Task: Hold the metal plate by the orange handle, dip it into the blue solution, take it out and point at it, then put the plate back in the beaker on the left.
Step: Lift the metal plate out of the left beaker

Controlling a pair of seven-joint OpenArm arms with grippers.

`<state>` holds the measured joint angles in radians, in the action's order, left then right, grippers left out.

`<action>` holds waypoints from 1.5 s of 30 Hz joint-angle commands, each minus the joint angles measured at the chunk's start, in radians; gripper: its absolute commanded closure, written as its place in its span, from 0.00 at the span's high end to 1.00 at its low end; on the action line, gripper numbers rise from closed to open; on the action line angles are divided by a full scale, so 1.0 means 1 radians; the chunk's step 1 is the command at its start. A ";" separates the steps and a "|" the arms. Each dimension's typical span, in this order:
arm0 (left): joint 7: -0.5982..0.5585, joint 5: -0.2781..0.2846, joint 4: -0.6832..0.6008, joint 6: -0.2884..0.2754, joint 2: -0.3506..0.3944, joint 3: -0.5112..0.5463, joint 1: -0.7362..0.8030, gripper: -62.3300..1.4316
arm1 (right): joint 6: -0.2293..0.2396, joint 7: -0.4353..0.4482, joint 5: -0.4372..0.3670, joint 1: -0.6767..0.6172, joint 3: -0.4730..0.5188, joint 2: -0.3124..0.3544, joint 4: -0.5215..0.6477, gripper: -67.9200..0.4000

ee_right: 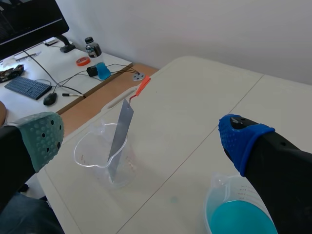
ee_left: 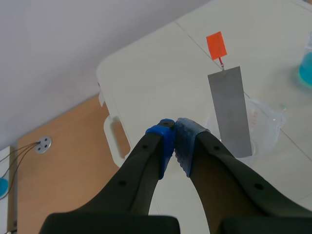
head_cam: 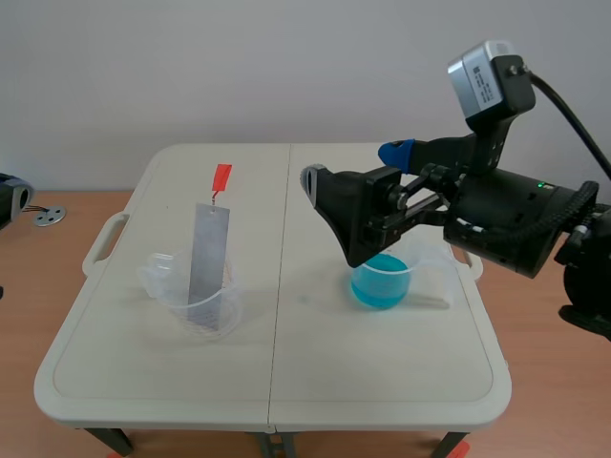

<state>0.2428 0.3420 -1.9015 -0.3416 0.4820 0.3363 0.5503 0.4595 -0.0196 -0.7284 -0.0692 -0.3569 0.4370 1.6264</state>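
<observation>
While the plate [head_cam: 210, 253] stands in the left beaker [head_cam: 191, 298], neither claw has hold of anything. The plate's lower end rests inside the clear beaker, and the strip rises well above the rim, leaning slightly. Its orange handle [head_cam: 221, 177] sits at the top, on the far side. From my left wrist camera I see the plate [ee_left: 230, 109], handle [ee_left: 216, 45] and left beaker [ee_left: 265, 122] ahead of the left claw [ee_left: 174, 139] and off to one side, well apart from it. That claw is closed on nothing, jaws pressed together. In the scene only a bit of the left arm shows, at the left edge beyond the table [head_cam: 286, 382].

The right claw [head_cam: 355, 167] hangs above the table on the right half, pointing left, jaws spread wide with nothing between them. Just under and behind it sits the right beaker [head_cam: 420, 262], holding the blue solution [head_cam: 380, 284]. My right wrist camera shows the claw [ee_right: 141, 141] open, the solution [ee_right: 241, 219] below one finger, and the plate [ee_right: 121, 131] with its handle [ee_right: 142, 87] in the left beaker [ee_right: 92, 156] ahead, well apart from the claw. The two beakers stand well apart, on either side of the table's middle seam.
</observation>
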 commanded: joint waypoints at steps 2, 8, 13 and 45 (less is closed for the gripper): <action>-0.009 -0.029 -0.008 0.020 -0.005 0.002 0.106 0.05 | 0.005 0.003 -0.022 0.058 -0.024 -0.022 -0.020 0.98; -0.009 -0.087 -0.008 0.071 -0.005 0.006 0.290 0.05 | 0.005 -0.033 -0.044 0.169 -0.088 -0.071 -0.113 0.98; -0.006 -0.105 -0.008 0.093 -0.004 0.008 0.426 0.05 | 0.005 -0.047 -0.074 0.264 -0.140 -0.124 -0.230 0.98; -0.007 -0.101 0.038 0.092 -0.002 0.008 0.766 0.05 | 0.005 -0.095 -0.103 0.583 -0.267 -0.446 -0.739 0.98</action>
<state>0.2424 0.2352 -1.8545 -0.2470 0.4828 0.3363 1.3128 0.4591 -0.1307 -0.8135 0.4706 -0.6239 0.0074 0.8787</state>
